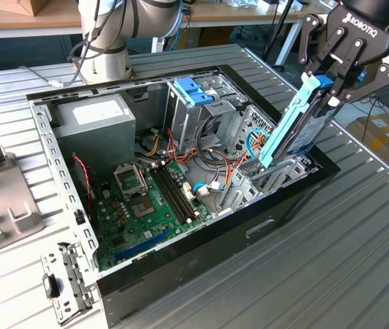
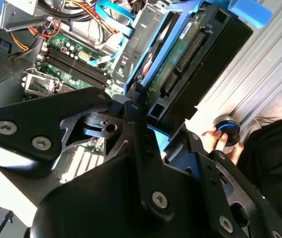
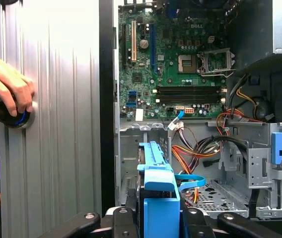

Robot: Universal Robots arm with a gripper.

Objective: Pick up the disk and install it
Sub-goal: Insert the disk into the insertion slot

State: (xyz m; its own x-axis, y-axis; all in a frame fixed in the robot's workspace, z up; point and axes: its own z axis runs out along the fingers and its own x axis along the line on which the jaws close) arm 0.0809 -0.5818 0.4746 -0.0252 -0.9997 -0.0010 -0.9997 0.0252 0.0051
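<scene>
disk – in pincer | tilted over computer case – exterior view's right

The arm is showing as pale silver-grey tube with a rounded joint housing, and grey cables are trailing down beside it. The gripper is wearing matt black linkage bars and white lettering on its body. Round silver screw heads are dotting the black links in the second wrist view.
</scene>
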